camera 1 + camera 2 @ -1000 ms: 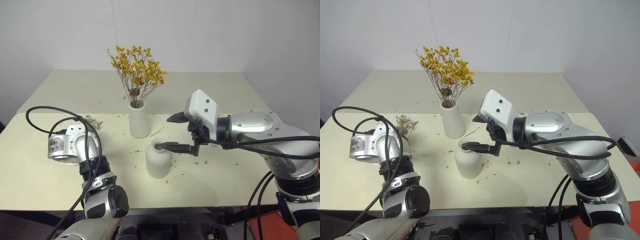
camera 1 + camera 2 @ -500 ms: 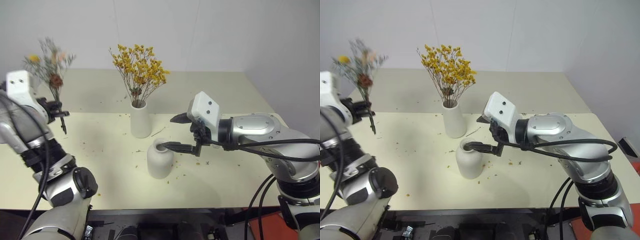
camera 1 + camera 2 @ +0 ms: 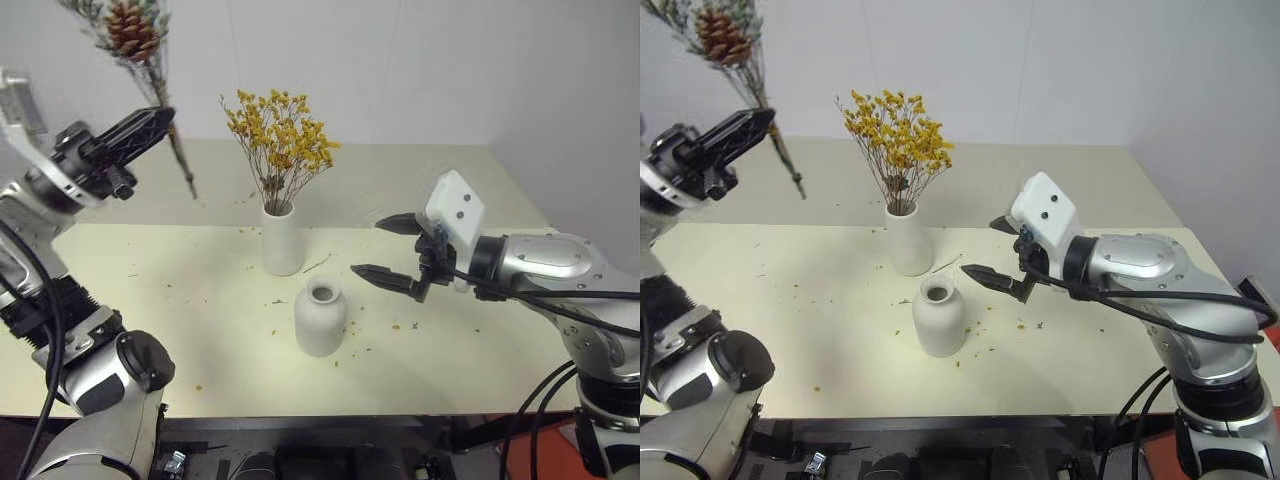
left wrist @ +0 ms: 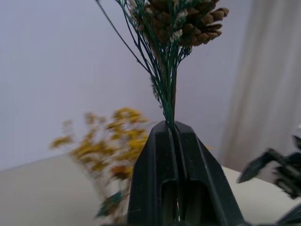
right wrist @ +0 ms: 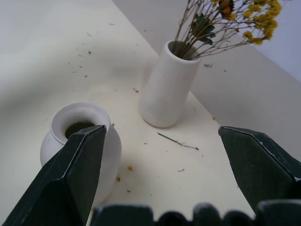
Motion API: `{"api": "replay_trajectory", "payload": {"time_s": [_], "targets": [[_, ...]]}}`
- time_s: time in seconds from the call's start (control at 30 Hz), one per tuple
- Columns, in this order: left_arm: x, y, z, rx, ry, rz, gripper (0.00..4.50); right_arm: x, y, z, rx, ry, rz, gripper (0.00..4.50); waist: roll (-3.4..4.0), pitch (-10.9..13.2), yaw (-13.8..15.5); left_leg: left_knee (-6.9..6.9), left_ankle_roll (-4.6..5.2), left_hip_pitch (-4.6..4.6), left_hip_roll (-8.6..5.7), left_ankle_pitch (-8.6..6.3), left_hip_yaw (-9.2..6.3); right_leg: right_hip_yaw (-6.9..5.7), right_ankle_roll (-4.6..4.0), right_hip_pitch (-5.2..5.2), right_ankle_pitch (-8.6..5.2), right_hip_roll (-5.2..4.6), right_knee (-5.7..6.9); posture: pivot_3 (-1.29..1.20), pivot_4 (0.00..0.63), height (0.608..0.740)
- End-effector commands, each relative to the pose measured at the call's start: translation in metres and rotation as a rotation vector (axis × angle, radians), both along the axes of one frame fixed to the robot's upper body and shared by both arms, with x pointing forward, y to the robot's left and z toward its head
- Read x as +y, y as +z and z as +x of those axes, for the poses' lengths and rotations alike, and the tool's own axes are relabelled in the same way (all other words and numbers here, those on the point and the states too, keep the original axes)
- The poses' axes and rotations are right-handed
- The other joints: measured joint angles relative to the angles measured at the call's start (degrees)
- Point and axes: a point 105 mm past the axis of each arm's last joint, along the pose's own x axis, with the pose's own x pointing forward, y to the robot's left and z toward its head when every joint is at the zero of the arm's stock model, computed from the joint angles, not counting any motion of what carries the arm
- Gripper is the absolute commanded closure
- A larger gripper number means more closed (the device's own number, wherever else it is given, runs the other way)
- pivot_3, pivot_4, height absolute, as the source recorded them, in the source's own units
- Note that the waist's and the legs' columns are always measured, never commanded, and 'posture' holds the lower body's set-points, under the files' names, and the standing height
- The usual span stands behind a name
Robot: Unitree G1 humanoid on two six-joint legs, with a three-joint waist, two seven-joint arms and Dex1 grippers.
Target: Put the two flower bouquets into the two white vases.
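High at the left, my left gripper [image 3: 158, 118] is shut on the thin stems of the grey-green bouquet, whose pinecone [image 3: 132, 28] sits above the fingers and whose stem ends hang below. The left wrist view has the stems pinched between the closed fingers [image 4: 155, 155] under the pinecone [image 4: 188, 19]. The yellow-orange bouquet [image 3: 280, 135] stands in the taller white vase [image 3: 282, 240]. The short round vase [image 3: 320, 318] stands in front of it with nothing in its mouth. My right gripper [image 3: 366, 247] hangs open to the right of the round vase, apart from it.
The pale table [image 3: 480, 340] is strewn with small dried plant bits, and a loose twig [image 3: 314, 264] lies beside the taller vase. A white wall stands behind the table. Free tabletop lies to the left of both vases.
My left arm has swung up from the table with the grey-green bouquet, now held high. My right gripper has drawn back to the right, off the round vase's rim.
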Motion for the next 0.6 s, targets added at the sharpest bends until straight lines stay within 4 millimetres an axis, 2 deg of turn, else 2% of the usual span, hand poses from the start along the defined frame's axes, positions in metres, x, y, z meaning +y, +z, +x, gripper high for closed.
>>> {"api": "replay_trajectory", "payload": {"time_s": [0.03,0.33,0.43,0.6], "targets": [[-0.027,0.009,0.005,-0.062,-0.208,-0.028,4.47,-0.008,0.012,-0.007,-0.076,-0.041,0.012,0.00,0.00,0.0,0.1,0.01,0.00,0.00,-0.01,0.00,0.00,0.00,0.00,0.01,0.00,0.00,0.00,0.00,0.150,0.740],[-0.070,-0.006,0.031,0.011,-0.459,-0.054,4.47,-0.020,0.007,-0.019,-0.075,-0.123,0.025,0.00,0.00,0.0,-0.2,-0.03,0.01,-0.08,-0.03,0.00,0.01,0.05,-0.08,-0.04,0.03,0.02,-0.09,0.00,0.150,0.740],[-0.081,-0.006,0.025,0.010,-0.583,-0.088,4.47,-0.022,0.005,-0.025,-0.074,-0.132,0.032,0.00,0.00,0.0,-0.1,-0.03,0.01,-0.10,-0.03,0.00,0.01,0.04,-0.07,-0.04,0.02,0.01,-0.11,0.00,0.150,0.740],[-0.101,-0.017,0.008,-0.031,-0.736,-0.081,4.47,-0.026,0.000,-0.031,-0.067,-0.156,0.040,0.00,0.00,0.0,-0.1,-0.02,0.01,-0.12,-0.04,0.00,0.01,0.05,-0.01,-0.03,-0.02,0.00,-0.14,0.00,0.150,0.740]]}}
